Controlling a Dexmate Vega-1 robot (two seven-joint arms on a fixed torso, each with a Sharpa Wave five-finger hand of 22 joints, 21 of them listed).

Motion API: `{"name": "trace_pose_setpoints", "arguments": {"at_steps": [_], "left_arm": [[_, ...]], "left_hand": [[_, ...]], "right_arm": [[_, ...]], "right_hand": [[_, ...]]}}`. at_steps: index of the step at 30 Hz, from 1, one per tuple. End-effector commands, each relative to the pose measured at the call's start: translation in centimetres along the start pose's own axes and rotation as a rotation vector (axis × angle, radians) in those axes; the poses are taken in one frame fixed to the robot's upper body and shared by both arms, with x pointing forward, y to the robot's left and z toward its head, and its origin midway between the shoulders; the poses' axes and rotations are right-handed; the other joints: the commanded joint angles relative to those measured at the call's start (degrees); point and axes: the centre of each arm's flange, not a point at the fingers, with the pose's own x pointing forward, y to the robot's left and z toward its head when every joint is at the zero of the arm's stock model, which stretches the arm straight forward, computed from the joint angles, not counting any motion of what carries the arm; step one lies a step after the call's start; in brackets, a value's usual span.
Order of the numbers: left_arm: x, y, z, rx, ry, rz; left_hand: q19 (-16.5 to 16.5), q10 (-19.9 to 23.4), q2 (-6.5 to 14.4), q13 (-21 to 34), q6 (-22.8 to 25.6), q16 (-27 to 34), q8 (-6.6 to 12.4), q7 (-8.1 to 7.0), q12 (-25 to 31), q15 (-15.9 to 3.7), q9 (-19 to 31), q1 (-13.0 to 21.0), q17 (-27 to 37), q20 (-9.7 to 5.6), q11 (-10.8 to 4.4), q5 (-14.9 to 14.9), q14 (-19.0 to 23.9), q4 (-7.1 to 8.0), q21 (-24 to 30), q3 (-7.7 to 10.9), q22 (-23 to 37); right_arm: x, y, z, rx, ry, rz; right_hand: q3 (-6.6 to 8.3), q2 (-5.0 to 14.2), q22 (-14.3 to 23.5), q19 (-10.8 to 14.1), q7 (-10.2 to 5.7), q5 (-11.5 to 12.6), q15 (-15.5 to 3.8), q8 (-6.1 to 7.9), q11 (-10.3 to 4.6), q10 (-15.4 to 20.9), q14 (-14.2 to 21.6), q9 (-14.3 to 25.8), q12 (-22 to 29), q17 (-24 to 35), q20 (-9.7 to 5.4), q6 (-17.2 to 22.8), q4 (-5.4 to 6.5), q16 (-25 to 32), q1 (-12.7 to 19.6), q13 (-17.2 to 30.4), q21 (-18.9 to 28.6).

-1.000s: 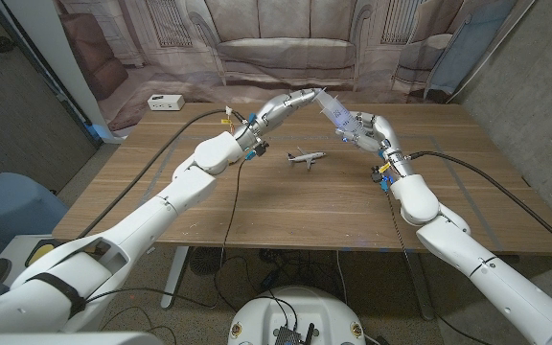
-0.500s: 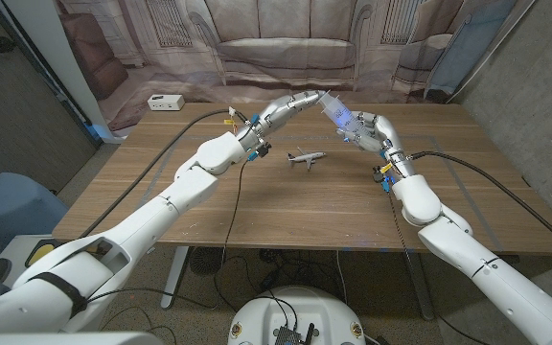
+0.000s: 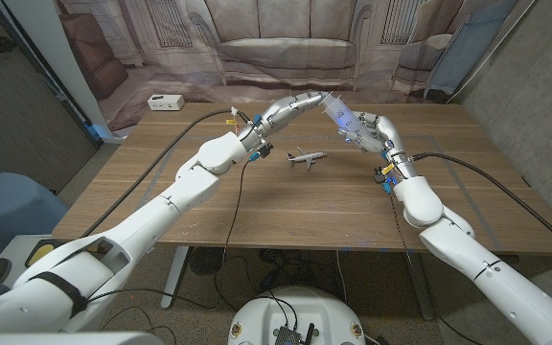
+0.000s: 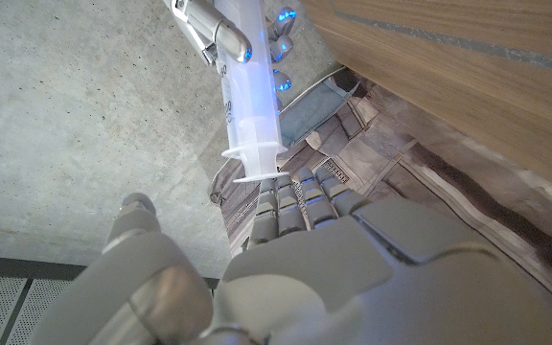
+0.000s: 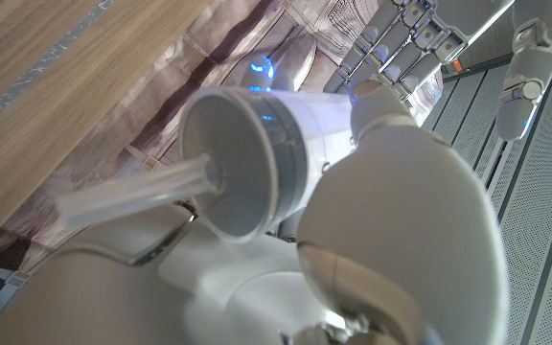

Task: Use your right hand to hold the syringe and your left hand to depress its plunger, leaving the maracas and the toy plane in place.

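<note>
While right hand (image 3: pixel 376 131) grips syringe (image 3: pixel 339 114), left hand (image 3: pixel 295 103) touches its plunger end

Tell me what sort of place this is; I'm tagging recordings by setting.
Probably a lab or studio staged as a living room: a printed backdrop showing a sofa hangs behind the table, bare concrete wall stands to its side, and cables lie on the floor under the table.

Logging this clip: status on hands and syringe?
Right hand holds syringe above the table. Left hand fingers at its plunger end. Toy plane on table, untouched. Nothing in the way.
</note>
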Motion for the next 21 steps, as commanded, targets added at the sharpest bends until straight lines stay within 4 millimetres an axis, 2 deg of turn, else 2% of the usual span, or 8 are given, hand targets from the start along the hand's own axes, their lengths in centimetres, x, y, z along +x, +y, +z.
{"name": "trace_pose_setpoints", "arguments": {"at_steps": [1, 15, 21], "left_arm": [[-0.32, -0.31, 0.2, -0.001, 0.001, -0.003], [-0.6, 0.18, 0.38, 0.007, -0.008, 0.022], [-0.72, 0.4, 0.48, 0.007, -0.019, 0.043]], "left_hand": [[-0.09, -0.24, 0.16, 0.22, 0.4, -0.03, 0.13, -0.01, 0.24, -0.09, 0.21, 0.48, 0.12, 0.09, -0.2, -0.01, -0.22, 0.05, -0.25, -0.01, 0.18], [-0.63, -0.52, 0.2, 0.22, 0.3, -0.1, 0.07, -0.82, 0.13, -0.33, 0.21, 0.47, 0.14, 1.25, -0.91, 0.0, -0.46, 0.09, -0.43, -0.04, 0.19], [-0.45, -0.64, 0.22, 0.22, 0.08, -0.08, -0.01, -1.02, 0.09, -0.36, 0.21, 0.49, 0.14, 1.14, -0.93, 0.0, -0.44, 0.08, -0.35, -0.04, 0.2]], "right_arm": [[-0.18, 0.21, 0.06, 0.013, -0.006, -0.004], [-0.22, 0.26, 0.02, 0.019, -0.004, -0.013], [-0.28, 0.23, -0.16, 0.026, 0.003, -0.012]], "right_hand": [[11.39, 10.01, 0.03, -0.31, -0.23, 0.37, -2.69, 0.33, 0.87, 1.43, 0.6, 0.23, 0.34, 0.31, -2.72, 0.6, 10.85, 0.04, -5.74, 0.26, 0.47], [11.48, 9.97, -0.01, -0.36, -0.2, 0.35, -2.53, 0.34, 0.51, 1.6, 0.81, 0.23, 0.37, 0.38, -2.66, 0.72, 10.71, 0.08, -5.77, 0.18, 0.99], [11.54, 9.97, -0.03, -0.31, -0.23, 0.34, -2.52, 0.33, 0.89, 1.75, 0.91, 0.23, 0.41, 0.4, -2.62, 0.74, 10.65, 0.09, -5.8, 0.14, 1.32]]}}
